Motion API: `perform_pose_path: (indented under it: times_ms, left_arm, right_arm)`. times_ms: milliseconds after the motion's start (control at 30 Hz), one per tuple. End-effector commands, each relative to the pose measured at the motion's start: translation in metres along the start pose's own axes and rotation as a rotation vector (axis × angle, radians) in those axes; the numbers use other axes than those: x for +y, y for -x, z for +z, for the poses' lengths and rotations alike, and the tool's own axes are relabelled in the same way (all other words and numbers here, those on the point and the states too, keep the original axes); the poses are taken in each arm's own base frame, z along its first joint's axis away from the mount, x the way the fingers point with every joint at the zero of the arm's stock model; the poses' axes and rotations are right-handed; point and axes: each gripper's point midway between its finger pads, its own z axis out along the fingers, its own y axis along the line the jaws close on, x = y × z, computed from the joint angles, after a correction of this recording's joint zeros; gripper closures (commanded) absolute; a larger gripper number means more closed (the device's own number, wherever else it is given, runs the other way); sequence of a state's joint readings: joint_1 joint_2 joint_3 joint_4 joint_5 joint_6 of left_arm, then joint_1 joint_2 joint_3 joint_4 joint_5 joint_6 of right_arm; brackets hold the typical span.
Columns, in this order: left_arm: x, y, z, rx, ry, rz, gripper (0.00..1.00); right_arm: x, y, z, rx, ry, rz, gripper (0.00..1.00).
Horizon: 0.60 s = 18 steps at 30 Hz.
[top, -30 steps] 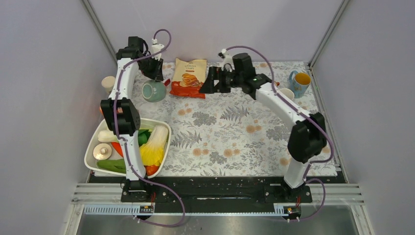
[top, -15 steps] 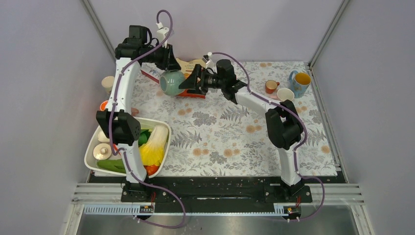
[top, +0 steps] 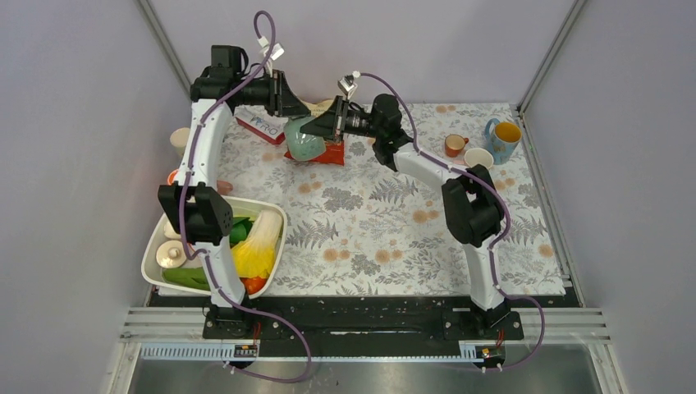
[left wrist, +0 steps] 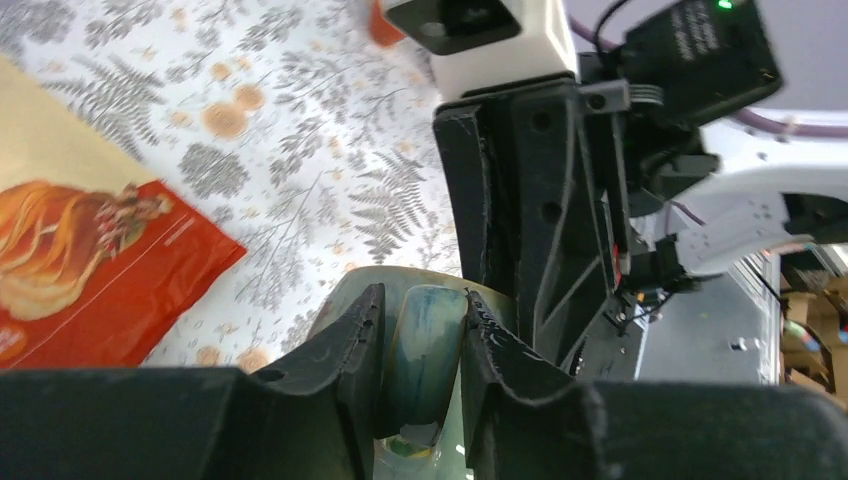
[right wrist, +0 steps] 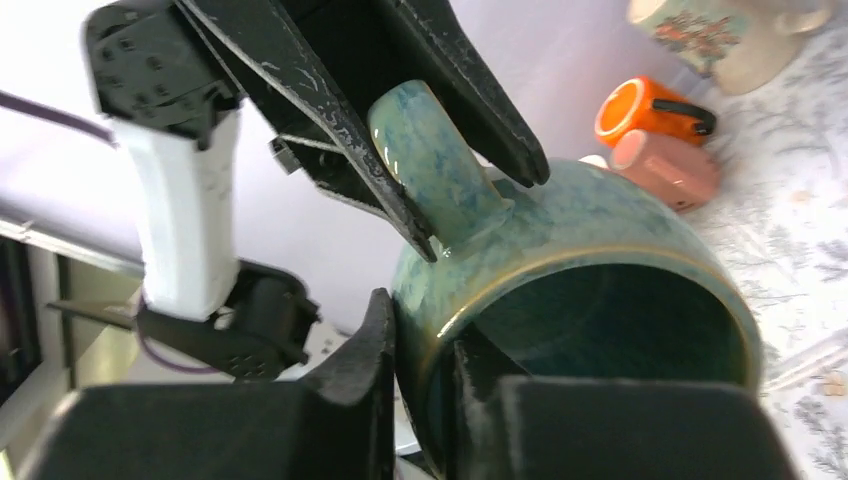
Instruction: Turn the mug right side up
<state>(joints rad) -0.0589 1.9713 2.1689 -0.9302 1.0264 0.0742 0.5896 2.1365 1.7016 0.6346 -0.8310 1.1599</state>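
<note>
The teal glazed mug [top: 305,141] hangs in the air over the back of the table, between both arms. My left gripper [top: 289,107] comes from the left and is shut on the mug's handle [left wrist: 432,340], one finger on each side of it. My right gripper [top: 326,125] comes from the right and is shut on the rim [right wrist: 600,262], one finger outside the wall and one inside. In the right wrist view the mug's mouth [right wrist: 620,340] faces the camera and the handle [right wrist: 430,150] points up and left.
A red and cream chips bag [top: 330,153] lies under the mug. A white bowl [top: 275,215] of vegetables stands front left. A blue mug [top: 503,135], an orange cup [top: 453,145] and a white cup [top: 480,158] stand back right. A cream cup [top: 180,139] is back left.
The left gripper lifted the mug off the table and carried it right. The right gripper moved left to meet it and went from open to shut on the rim.
</note>
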Motion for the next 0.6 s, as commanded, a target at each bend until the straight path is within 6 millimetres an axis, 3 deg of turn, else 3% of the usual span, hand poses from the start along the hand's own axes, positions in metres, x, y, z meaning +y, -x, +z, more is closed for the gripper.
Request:
perform_pose_path:
  times_ms: [0,33,67,133,167,200,300,400,533,567]
  left_arm:
    - [-0.031,0.033,-0.008,-0.087,-0.009,0.057,1.0]
    - [-0.027,0.034,-0.009,-0.089,0.013,0.063,1.0]
    - [-0.02,0.033,-0.01,-0.088,0.046,0.066,0.82]
    - [0.001,0.031,-0.016,-0.082,0.16,0.079,0.3]
    - [0.011,0.03,-0.021,-0.078,0.218,0.095,0.08]
    - [0.022,0.03,-0.027,-0.073,0.285,0.11,0.02]
    - [0.058,0.029,-0.052,-0.044,0.518,0.158,0.01]
    - [0.085,0.022,-0.074,0.009,0.674,0.193,0.01]
    - [0.112,-0.008,-0.092,0.169,0.79,0.239,0.01]
    - [0.12,-0.017,-0.096,0.217,0.822,0.249,0.01]
  right_arm:
    - [0.061,-0.004,0.007,0.014,0.141,-0.163,1.0]
    - [0.061,-0.006,0.004,0.023,0.121,-0.197,1.0]
    - [0.057,-0.008,0.0,0.039,0.087,-0.225,1.0]
    - [0.038,-0.013,-0.013,0.062,-0.041,-0.261,1.0]
    - [0.031,-0.013,-0.024,0.07,-0.119,-0.297,1.0]
    - [0.016,-0.013,-0.037,0.079,-0.22,-0.325,1.0]
    - [-0.036,-0.005,-0.088,0.11,-0.537,-0.389,1.0]
    - [-0.082,0.02,-0.145,0.129,-0.831,-0.44,1.0]
    - [-0.135,0.048,-0.212,0.213,-1.184,-0.481,1.0]
    - [-0.143,0.053,-0.22,0.23,-1.225,-0.473,1.0]
